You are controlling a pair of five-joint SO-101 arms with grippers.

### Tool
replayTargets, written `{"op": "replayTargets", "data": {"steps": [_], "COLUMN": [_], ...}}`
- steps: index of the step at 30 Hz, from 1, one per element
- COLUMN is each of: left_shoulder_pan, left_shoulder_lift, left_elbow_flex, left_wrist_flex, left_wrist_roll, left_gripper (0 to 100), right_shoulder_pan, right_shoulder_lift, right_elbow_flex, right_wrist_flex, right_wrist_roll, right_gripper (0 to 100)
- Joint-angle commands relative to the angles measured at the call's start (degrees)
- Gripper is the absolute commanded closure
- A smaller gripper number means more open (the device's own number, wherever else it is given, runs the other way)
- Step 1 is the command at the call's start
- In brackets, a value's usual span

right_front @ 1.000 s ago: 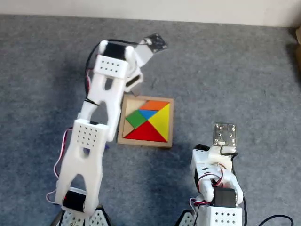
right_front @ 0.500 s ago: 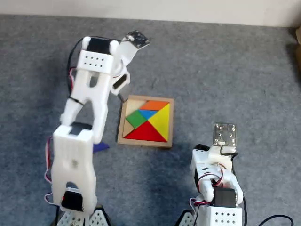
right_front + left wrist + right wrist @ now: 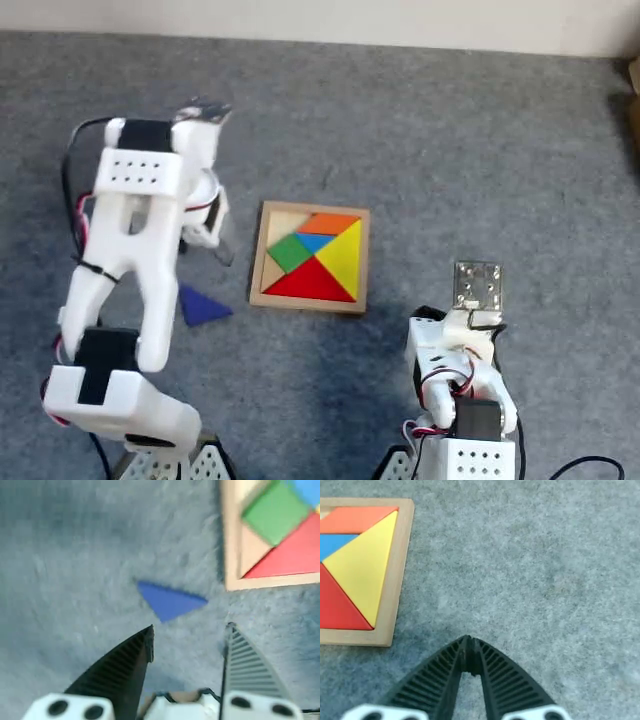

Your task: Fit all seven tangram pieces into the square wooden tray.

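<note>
On the grey carpet [image 3: 500, 150], just beside the left edge of the tray [image 3: 257, 292], a loose blue triangle [image 3: 172, 601] lies flat, close to the wood but not touching it. The tray holds five fitted pieces [image 3: 318, 262], and bare wood shows along the side nearest the triangle.

My left gripper [image 3: 190, 630] hangs over the carpet with its fingers spread wide, the triangle just ahead of the tips. The piece is thin and flat on soft pile, so I judge the fingers may skate over it or shove it away instead of pinching it. A crooked grasp could also catch it on the tray's rim and nudge the fitted pieces loose.

My right gripper [image 3: 469, 647] rests apart from the tray's opposite side, its fingers pressed together on nothing.
</note>
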Motion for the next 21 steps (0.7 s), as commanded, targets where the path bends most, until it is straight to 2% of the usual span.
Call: {"op": "replayTargets", "data": {"steps": [1,4,9,11,21], "left_shoulder_pan": [-1.98,-2.59,-2.59,-2.59,-2.59], "left_shoulder_lift": [-2.95,-2.95,-2.95,-2.95,-2.86], "left_elbow_flex": [3.65,8.31,15.6,18.51,28.7], "left_wrist_flex": [-0.35,-2.64,-8.53,-10.9,-14.33], "left_wrist_roll": [5.54,13.54,34.9,41.23,42.2], "left_gripper": [78,78,78,78,78], "right_shoulder_pan": [0.66,0.66,0.66,0.66,0.66], "right_shoulder_lift": [-0.31,-0.31,-0.31,-0.31,-0.31], "right_elbow_flex": [5.85,5.85,5.85,5.85,5.85], "right_wrist_flex": [-1.8,-1.8,-1.71,-1.63,-1.54], "right_wrist_roll": [-0.53,-0.53,-0.53,-0.53,-0.53], "right_gripper": [99.3,99.3,99.3,99.3,99.3]}}
